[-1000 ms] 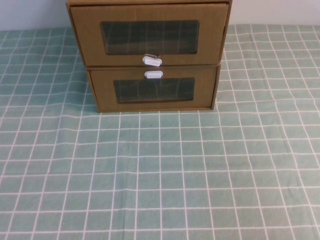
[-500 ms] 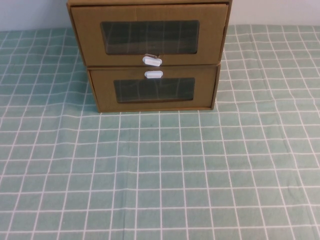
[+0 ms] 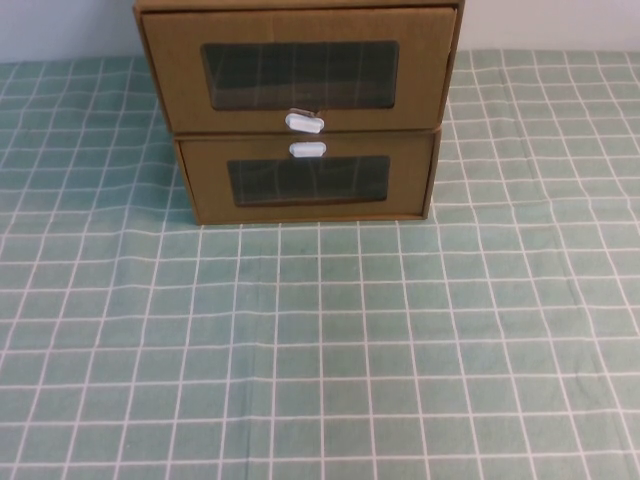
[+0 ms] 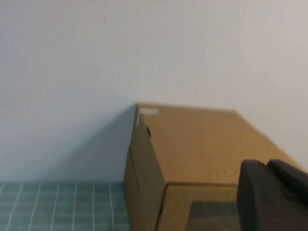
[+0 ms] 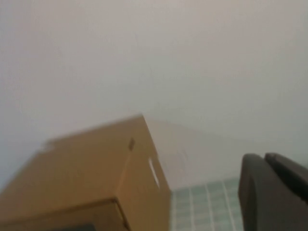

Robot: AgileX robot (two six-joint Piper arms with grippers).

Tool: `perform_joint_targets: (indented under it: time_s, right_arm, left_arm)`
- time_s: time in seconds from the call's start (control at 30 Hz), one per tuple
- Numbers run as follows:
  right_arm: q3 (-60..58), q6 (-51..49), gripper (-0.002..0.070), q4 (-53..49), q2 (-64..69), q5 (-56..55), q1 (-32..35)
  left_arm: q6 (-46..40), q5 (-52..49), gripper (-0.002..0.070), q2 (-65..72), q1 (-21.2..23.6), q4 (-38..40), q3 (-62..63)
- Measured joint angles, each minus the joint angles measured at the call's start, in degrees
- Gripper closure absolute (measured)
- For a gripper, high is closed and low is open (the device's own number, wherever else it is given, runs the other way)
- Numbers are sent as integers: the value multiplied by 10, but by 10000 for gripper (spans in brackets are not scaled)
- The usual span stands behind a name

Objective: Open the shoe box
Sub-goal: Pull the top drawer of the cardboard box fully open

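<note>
Nearest the robot lies an open stretch of green checked tablecloth (image 3: 320, 360), with nothing on it that would hinder a reach toward the boxes. Neither arm appears in the high view. The left gripper (image 4: 267, 166) shows only as a dark edge in its own wrist view, and whether it is open or closed cannot be told. The right gripper (image 5: 265, 161) is closed on nothing, as suits an arm that has no hold to make yet. Both wrist cameras look across at the top of the cardboard stack, so both arms probably sit raised on the near side, well apart from it.

Farther back, at the centre, the lower shoe box (image 3: 205, 190) rests on the cloth, and the upper shoe box (image 3: 175, 70) sits squarely on top of it. Both fronts are flush and shut, and each has a dark window facing the robot. The upper handle (image 3: 304, 123) hangs at the bottom edge of its front and the lower handle (image 3: 307, 149) sits at the top of its own, so the two white tabs lie just beside each other. A pull on one likely calls for care not to catch the other. Behind the stack stands a plain wall (image 4: 144, 48).
</note>
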State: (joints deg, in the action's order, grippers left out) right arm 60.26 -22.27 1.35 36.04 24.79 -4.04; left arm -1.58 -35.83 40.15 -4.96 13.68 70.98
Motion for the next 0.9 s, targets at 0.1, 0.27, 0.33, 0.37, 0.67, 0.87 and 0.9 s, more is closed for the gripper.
perform_joint_targets:
  time_s: [0.1, 0.27, 0.33, 0.37, 0.67, 0.87, 0.9]
  right_arm:
    - [8, 64, 690, 0, 58, 50, 0]
    - [11, 106, 690, 59, 117, 60, -17]
    - [12, 118, 690, 94, 139, 66, -40]
    - [12, 138, 690, 111, 156, 68, -54]
    - [12, 546, 690, 317, 307, 114, -160]
    - [24, 766, 690, 392, 404, 155, -231]
    - [34, 778, 690, 381, 418, 162, -245]
  left_arm:
    - [-2, -40, 680, 80, 0, -2, 38]
    - [-43, -16, 680, 182, 0, 60, 51]
    - [-124, -15, 680, 215, 0, 127, 52]
    - [-165, -16, 680, 229, 0, 166, 54]
    - [-412, -120, 680, 421, -1, 379, 206]
    - [-431, -213, 680, 578, -37, 374, 382]
    - [-427, -223, 680, 602, -46, 362, 413]
